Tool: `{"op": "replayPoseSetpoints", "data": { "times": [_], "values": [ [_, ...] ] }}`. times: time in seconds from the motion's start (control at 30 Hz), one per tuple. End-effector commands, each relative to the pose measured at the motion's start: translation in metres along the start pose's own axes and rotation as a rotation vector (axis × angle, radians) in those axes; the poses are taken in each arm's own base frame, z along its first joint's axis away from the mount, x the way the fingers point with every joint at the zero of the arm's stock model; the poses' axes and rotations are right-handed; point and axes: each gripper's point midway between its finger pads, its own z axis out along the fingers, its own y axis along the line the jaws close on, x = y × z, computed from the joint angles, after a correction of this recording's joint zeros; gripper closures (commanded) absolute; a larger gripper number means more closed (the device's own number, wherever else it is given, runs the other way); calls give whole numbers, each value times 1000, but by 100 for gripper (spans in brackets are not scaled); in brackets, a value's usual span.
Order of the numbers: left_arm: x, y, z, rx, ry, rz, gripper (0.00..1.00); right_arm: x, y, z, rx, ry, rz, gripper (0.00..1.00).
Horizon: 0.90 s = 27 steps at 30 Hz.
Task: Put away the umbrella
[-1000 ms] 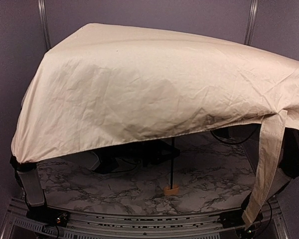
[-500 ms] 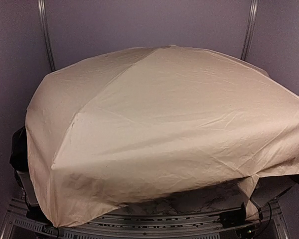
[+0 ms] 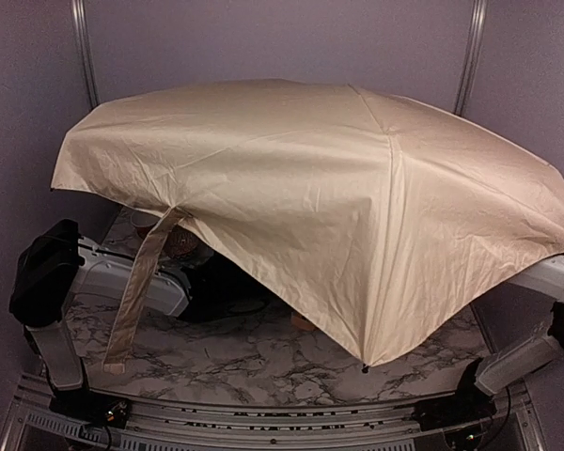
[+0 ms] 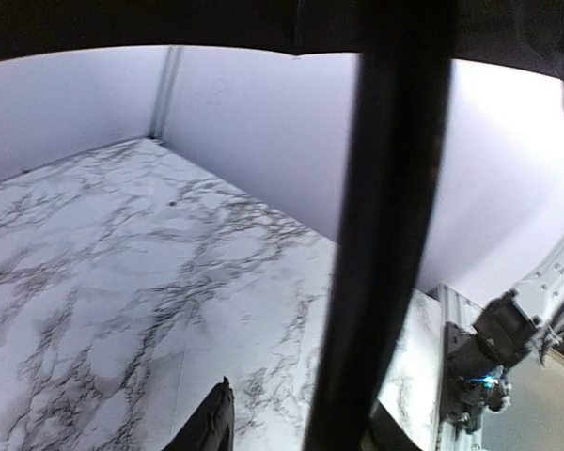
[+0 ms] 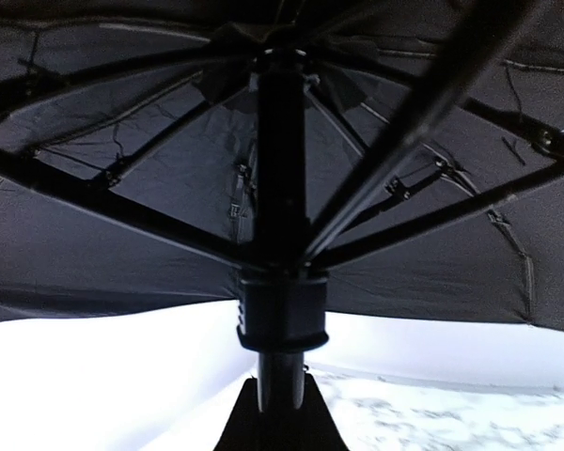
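Umbrella (image 3: 357,207) turned since prev frame; R pincer (image 5: 282,418) clamped on its shaft, L pincer (image 4: 291,440) unclear.

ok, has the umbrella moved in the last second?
Yes. The umbrella has turned: its strap, earlier hanging at the right end of the front rail, now hangs near its left end.

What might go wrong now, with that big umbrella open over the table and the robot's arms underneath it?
1. The open canopy hides much of the table from the top camera, so a slipping grip underneath would go unseen there.
2. The loose strap hangs across the left arm and might snag if that arm moves.
3. The right gripper pinches only the thin shaft; the wide canopy could twist or tip in that hold.
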Motion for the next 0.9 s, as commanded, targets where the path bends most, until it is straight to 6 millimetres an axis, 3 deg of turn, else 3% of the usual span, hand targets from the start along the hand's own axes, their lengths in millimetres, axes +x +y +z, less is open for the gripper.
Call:
{"op": "replayPoseSetpoints", "data": {
  "times": [0.0, 0.13, 0.27, 0.37, 0.43, 0.63, 0.87],
  "values": [
    [-20, 14, -6, -186, -24, 79, 71, -24, 3, 8, 132, -51, -102, 100],
    [-21, 13, -6, -187, -23, 67, 100, -18, 3, 13, 138, -36, -116, 100],
    [-25, -9, -6, -62, -22, 37, 100, -16, 8, 14, 112, -20, -140, 99],
    [-37, -37, -14, 112, -67, 7, 100, -16, 16, 9, 42, -9, -155, 76],
    [-46, -50, -23, 195, -103, -18, 100, -14, 14, 2, 20, -3, -160, 67],
    [-52, -70, -31, 318, -127, -12, 100, -19, -1, -17, -43, -24, -114, 56],
    [-55, -88, -40, 437, -151, 8, 100, -18, 13, -28, -169, -35, -145, 44]
  ]
}}
